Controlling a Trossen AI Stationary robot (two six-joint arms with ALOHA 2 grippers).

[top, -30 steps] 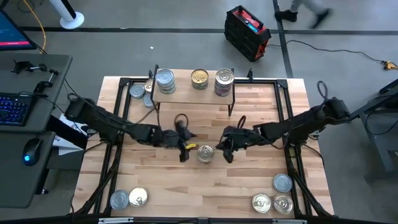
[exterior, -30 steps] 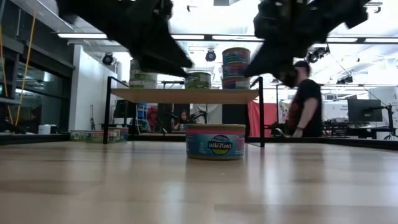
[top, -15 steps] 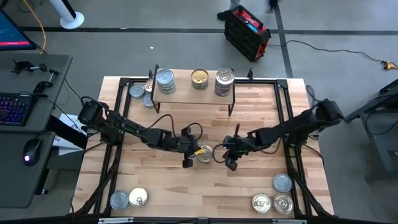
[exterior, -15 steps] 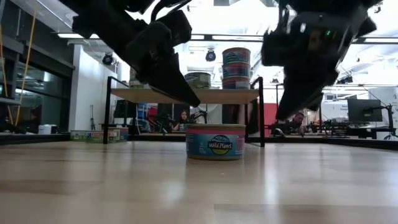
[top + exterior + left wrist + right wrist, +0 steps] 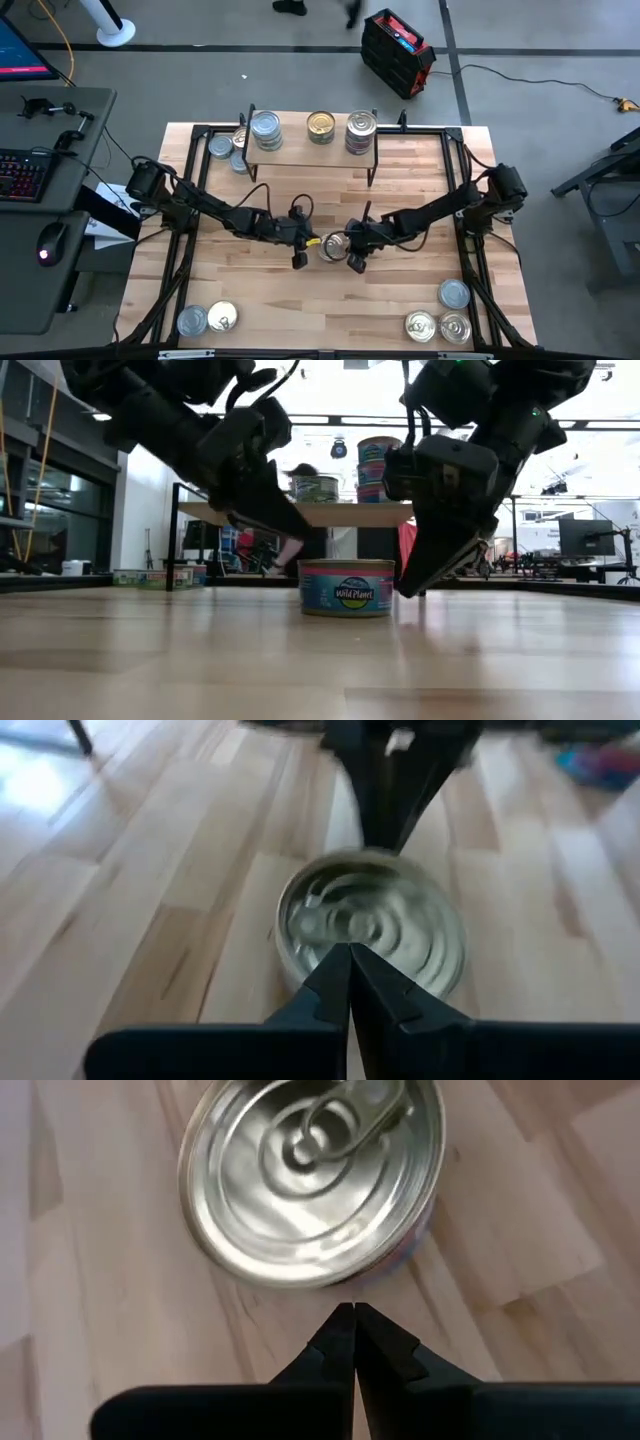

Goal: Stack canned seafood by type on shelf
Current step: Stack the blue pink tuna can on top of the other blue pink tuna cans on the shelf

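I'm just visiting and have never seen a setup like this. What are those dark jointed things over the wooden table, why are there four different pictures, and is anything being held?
Those are two robot arms, each ending in a two-finger gripper. One picture looks straight down from above, one looks level across the tabletop, and two come from cameras on the arms' wrists.

On the table sits a small tin with a pull-tab lid, between the left gripper and the right gripper. Both grippers are shut beside it, and nothing is held.

At the far edge stands a little shelf carrying more tins. Other tins wait near the table's corners. In the level view a person shows in the room behind.
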